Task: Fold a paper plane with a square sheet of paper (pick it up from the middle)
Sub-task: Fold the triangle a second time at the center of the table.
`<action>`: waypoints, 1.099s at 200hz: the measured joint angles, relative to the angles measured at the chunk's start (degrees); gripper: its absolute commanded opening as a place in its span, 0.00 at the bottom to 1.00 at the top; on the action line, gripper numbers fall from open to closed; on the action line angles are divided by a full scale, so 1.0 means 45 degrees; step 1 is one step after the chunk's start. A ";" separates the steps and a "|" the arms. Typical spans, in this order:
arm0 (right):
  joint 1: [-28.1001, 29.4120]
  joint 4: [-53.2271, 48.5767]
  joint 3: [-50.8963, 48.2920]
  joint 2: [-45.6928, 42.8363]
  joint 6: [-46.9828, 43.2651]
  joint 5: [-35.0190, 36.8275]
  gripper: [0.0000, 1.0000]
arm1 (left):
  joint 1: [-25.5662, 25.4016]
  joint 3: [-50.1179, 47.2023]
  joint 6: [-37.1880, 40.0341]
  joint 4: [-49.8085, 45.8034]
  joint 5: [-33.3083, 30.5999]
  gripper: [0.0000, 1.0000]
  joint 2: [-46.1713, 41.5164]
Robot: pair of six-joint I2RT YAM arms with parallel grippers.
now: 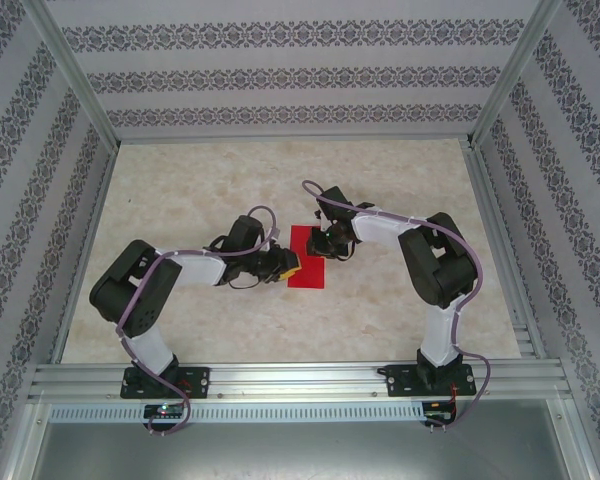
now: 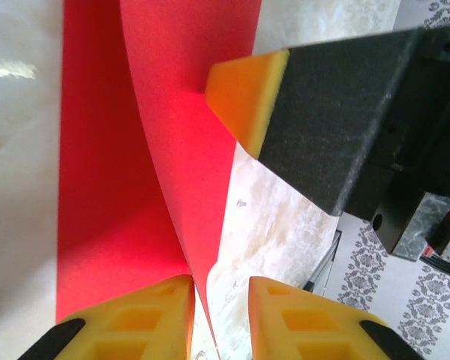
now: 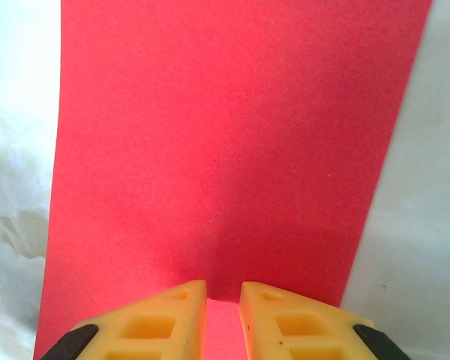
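The square sheet of paper (image 1: 306,274) is bright red and lies mid-table, looking like a narrow rectangle from above. In the left wrist view one side of the paper (image 2: 112,187) lies flat while a flap (image 2: 187,135) curves upward. The flap's thin edge runs between the fingers of my left gripper (image 2: 219,279), which stands narrowly open without pinching it. From above, my left gripper (image 1: 291,266) sits at the sheet's left edge. My right gripper (image 1: 327,247) is over the upper right part. One of its fingertips (image 2: 247,90) touches the flap. Its jaws (image 3: 223,285) show a narrow gap over the paper (image 3: 232,135).
The marbled beige table (image 1: 180,200) spreads wide around the sheet. An aluminium rail (image 1: 300,378) runs along the near edge by both arm bases, and another rail (image 1: 502,250) lines the right side. Patterned walls enclose the cell.
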 measured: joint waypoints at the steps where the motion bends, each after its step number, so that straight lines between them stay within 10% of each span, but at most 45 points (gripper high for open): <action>1: 0.0000 0.0000 0.0000 0.0000 0.0000 0.0000 0.21 | -0.0010 0.0000 0.0000 0.0005 0.0015 0.27 0.0005; 220: -0.1666 0.2147 -0.2327 -0.2754 0.0845 -0.3109 0.43 | -0.0126 0.1418 -0.0136 0.0767 0.0083 0.40 0.1622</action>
